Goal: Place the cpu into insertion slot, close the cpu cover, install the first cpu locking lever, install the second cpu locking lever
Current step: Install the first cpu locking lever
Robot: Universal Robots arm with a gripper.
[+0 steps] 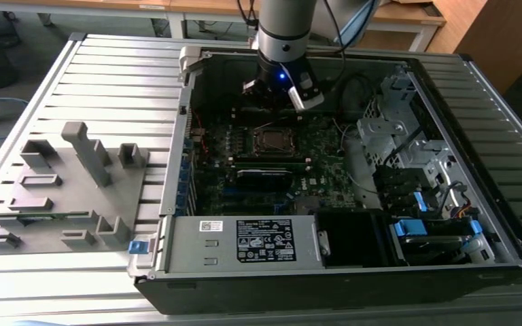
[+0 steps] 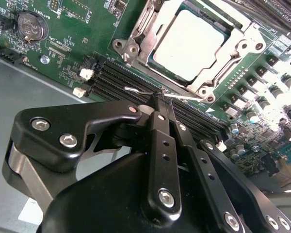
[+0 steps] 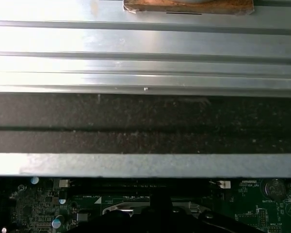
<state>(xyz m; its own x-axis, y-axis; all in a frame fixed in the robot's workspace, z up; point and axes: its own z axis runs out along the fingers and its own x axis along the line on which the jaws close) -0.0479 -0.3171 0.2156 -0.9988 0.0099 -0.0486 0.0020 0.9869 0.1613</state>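
In the second wrist view the cpu [image 2: 191, 43] lies flat in the insertion slot, pale grey on top. The silver cpu cover [image 2: 247, 46] is folded down around it, framing its top. A thin silver locking lever [image 2: 136, 91] runs along the socket's edge, beside the memory slots. My gripper [image 2: 159, 101] is shut, with its black fingertips pressed together right at this wire; I cannot tell whether they pinch it. In the exterior view the gripper [image 1: 277, 102] hangs inside the open computer case just behind the insertion slot [image 1: 270, 141].
A grey fixture plate [image 1: 62, 190] with upright blocks lies at the exterior view's left. In the case are a labelled power supply [image 1: 242, 241], a black card [image 1: 263, 173] and drive cages [image 1: 406, 136]. A coin battery [image 2: 31, 25] sits on the green board.
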